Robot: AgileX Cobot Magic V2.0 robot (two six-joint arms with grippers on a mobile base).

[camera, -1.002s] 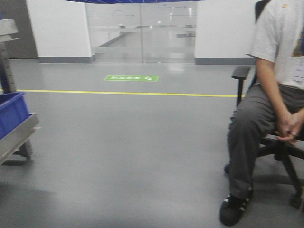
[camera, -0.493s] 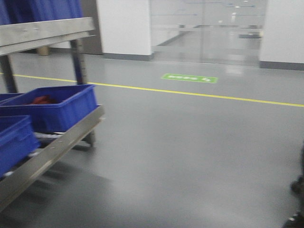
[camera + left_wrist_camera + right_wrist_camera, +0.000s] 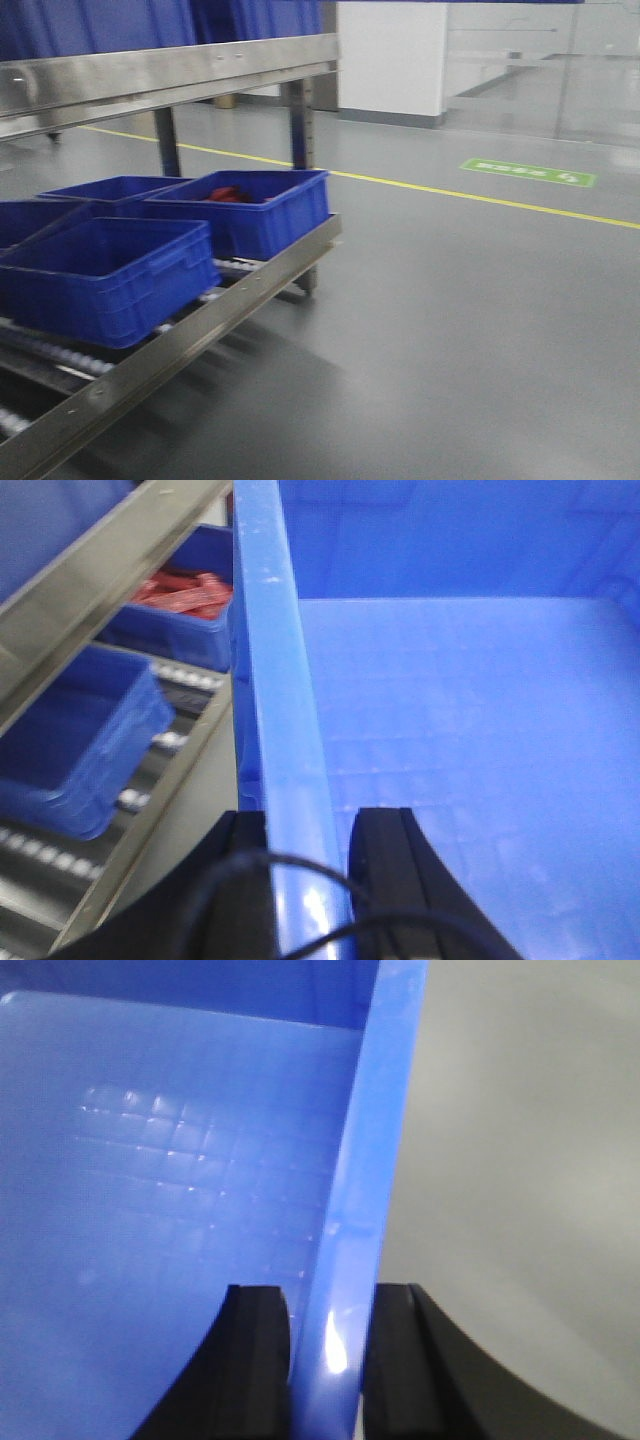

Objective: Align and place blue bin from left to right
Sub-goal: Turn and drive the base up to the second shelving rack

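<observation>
Now left gripper (image 3: 305,878) and right gripper (image 3: 327,1360) each pinch an opposite rim of the bin (image 3: 460,740), likely so it hangs level for setting onto the rack (image 3: 250,280).

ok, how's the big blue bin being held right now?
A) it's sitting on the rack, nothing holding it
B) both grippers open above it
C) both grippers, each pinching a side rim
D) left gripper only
C: the left gripper has a finger on either side of one rim of the blue bin, and the right gripper pinches the opposite rim the same way.
</observation>
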